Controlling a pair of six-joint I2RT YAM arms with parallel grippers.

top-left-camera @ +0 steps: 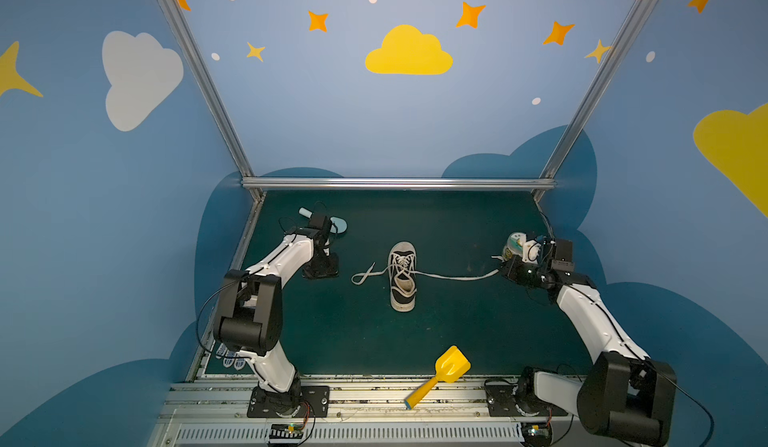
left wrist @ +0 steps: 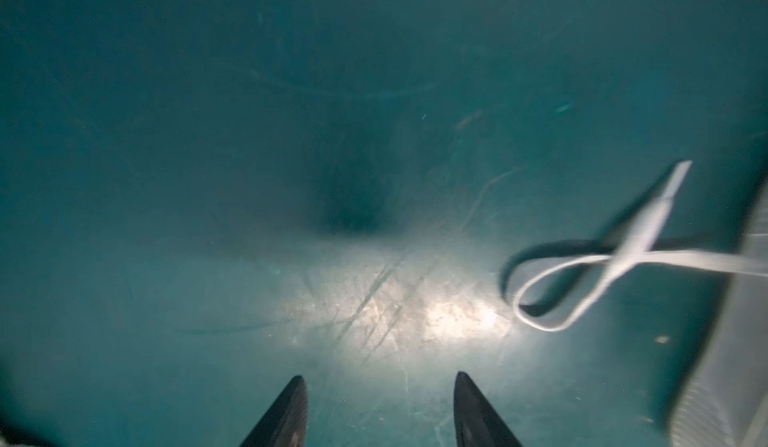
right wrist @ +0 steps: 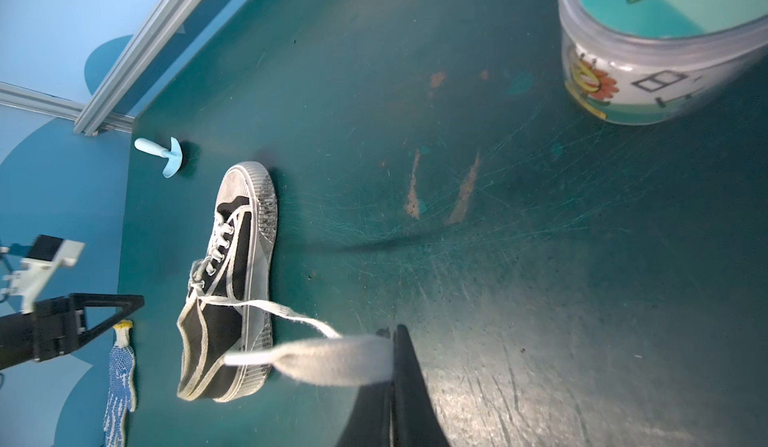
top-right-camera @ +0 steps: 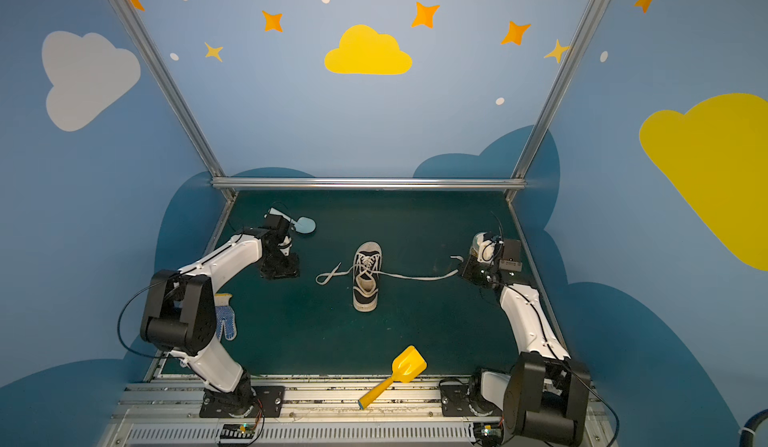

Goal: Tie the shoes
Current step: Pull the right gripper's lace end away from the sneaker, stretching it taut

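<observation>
The black shoe (top-left-camera: 402,276) (top-right-camera: 366,276) (right wrist: 228,283), with white sole and toe cap, lies in the middle of the green mat, toe towards the back wall. Its right lace (top-left-camera: 457,276) (right wrist: 332,359) runs out straight to my right gripper (top-left-camera: 503,268) (right wrist: 392,332), which is shut on the lace near its end. The left lace (top-left-camera: 363,276) (left wrist: 582,283) lies slack in a loop beside the shoe. My left gripper (top-left-camera: 322,268) (left wrist: 380,382) points down at bare mat left of that loop, open, with nothing between its fingers.
A yellow toy scoop (top-left-camera: 444,372) lies at the front edge. At the back left is a light blue tool (top-left-camera: 338,224) and behind my right gripper a printed jar (top-left-camera: 515,245) (right wrist: 656,50). A blue-dotted glove (top-right-camera: 224,320) lies by the left arm.
</observation>
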